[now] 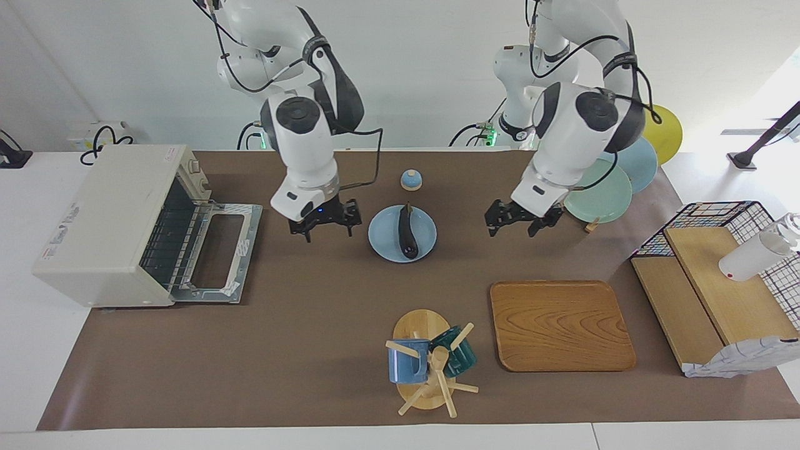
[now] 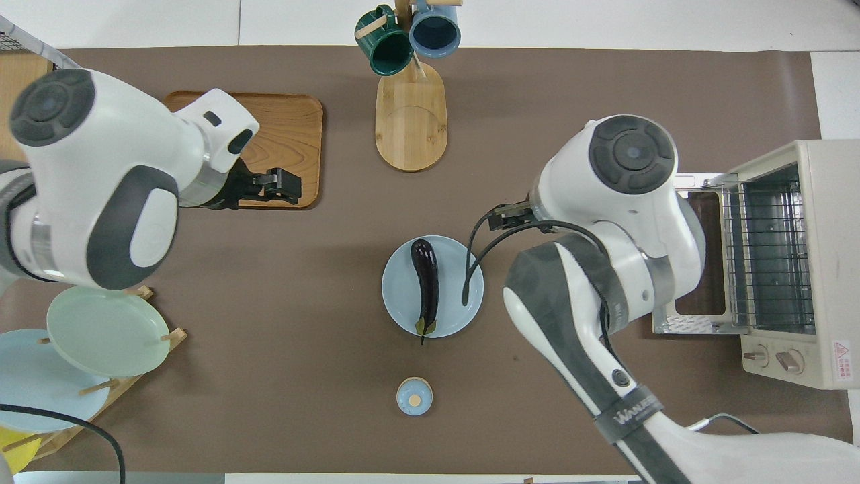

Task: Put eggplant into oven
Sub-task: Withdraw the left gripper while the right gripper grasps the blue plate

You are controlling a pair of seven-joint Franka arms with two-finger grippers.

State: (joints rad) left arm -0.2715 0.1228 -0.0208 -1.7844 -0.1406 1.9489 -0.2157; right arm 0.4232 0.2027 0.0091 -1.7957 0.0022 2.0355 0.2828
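Brown table mat (image 1: 300,325): slim dark purple eggplant (image 1: 406,230) lies on pale blue round plate (image 1: 382,242), boxy cream oven (image 1: 119,222) door down; left gripper (image 1: 516,220) and right gripper (image 1: 325,223) hover spread, empty.

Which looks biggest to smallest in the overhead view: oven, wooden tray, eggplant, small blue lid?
1. Oven, though cut by the frame edge; the wooden tray looks close, so unsure which of the two is bigger.
2. Wooden tray, though an arm covers part of it.
3. Eggplant.
4. Small blue lid.

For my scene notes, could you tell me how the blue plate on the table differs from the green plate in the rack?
The blue plate lies flat on the table; the green plate stands tilted on edge in the wooden rack. The blue plate carries the eggplant; the green plate carries nothing. Both are round and pale.
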